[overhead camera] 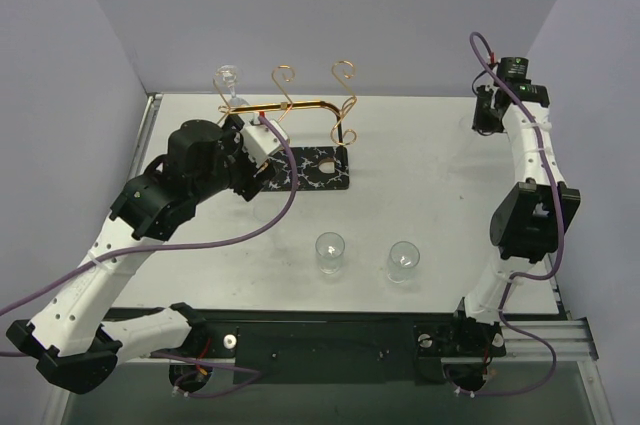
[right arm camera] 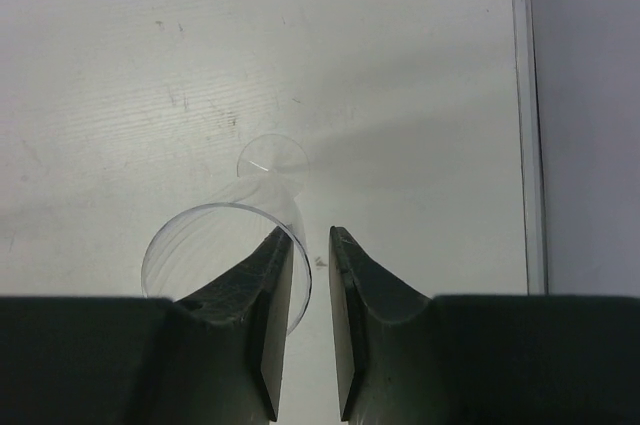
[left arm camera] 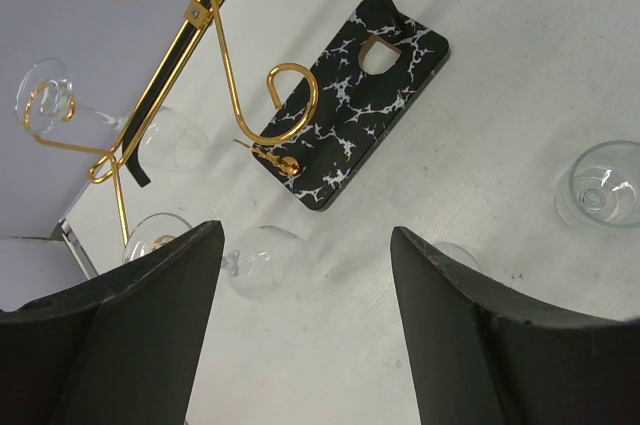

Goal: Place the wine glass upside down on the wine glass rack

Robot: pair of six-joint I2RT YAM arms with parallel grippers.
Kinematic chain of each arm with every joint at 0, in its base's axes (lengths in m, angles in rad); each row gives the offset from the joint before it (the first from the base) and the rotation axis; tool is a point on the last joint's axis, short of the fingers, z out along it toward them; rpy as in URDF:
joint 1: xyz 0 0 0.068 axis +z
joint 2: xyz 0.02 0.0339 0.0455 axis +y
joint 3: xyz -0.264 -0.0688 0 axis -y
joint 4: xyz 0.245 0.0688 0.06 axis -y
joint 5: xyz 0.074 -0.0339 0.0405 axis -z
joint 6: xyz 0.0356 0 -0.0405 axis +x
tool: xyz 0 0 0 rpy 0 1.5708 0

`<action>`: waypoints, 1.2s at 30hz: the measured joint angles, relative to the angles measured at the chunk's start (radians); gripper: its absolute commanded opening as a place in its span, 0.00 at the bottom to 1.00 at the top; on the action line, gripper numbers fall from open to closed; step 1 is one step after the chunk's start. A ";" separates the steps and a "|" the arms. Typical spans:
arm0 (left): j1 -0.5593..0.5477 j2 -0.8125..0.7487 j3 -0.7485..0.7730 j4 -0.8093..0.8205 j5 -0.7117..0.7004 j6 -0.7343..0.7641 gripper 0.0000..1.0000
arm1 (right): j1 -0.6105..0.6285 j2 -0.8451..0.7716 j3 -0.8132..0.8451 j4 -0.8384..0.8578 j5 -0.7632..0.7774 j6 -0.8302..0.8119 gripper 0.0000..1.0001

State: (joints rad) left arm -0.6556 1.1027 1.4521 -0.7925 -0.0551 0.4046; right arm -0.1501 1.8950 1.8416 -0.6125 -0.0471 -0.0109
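Right wrist view: wine glass upright on the table near its far right corner, well apart from the wine glass rack.
Right end effector nearly closed, glass rim at its narrow gap; whether it grips cannot be told. Left end effector wide open and empty beside the rack, where two other glasses hang inverted.

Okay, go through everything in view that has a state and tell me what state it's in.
Left gripper: open, empty.
Right gripper: jaws nearly together at the corner glass rim, grip unclear.
Wine glass rack: upright, two glasses hung, four loops free.
Hung wine glasses: upside down on the end loops.
Left front glass: upright on the table.
Right front glass: upright on the table.
Corner glass: standing on its foot.
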 measured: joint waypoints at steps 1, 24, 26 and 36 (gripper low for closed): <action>0.000 0.000 -0.001 0.000 0.000 0.000 0.78 | 0.000 0.000 -0.003 0.000 -0.004 0.001 0.15; 0.000 0.235 0.268 0.052 0.021 -0.127 0.78 | 0.011 -0.426 -0.112 -0.067 -0.166 -0.064 0.00; 0.000 0.276 0.329 0.053 0.058 -0.171 0.79 | 0.030 -0.508 -0.109 -0.074 -0.197 -0.075 0.00; 0.000 0.497 0.610 0.044 0.346 -0.402 0.89 | 0.257 -0.717 -0.008 -0.127 -0.365 -0.117 0.00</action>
State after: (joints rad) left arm -0.6556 1.6001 2.0624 -0.7486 0.2905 0.0029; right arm 0.1074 1.1782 1.8332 -0.7391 -0.4126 -0.1280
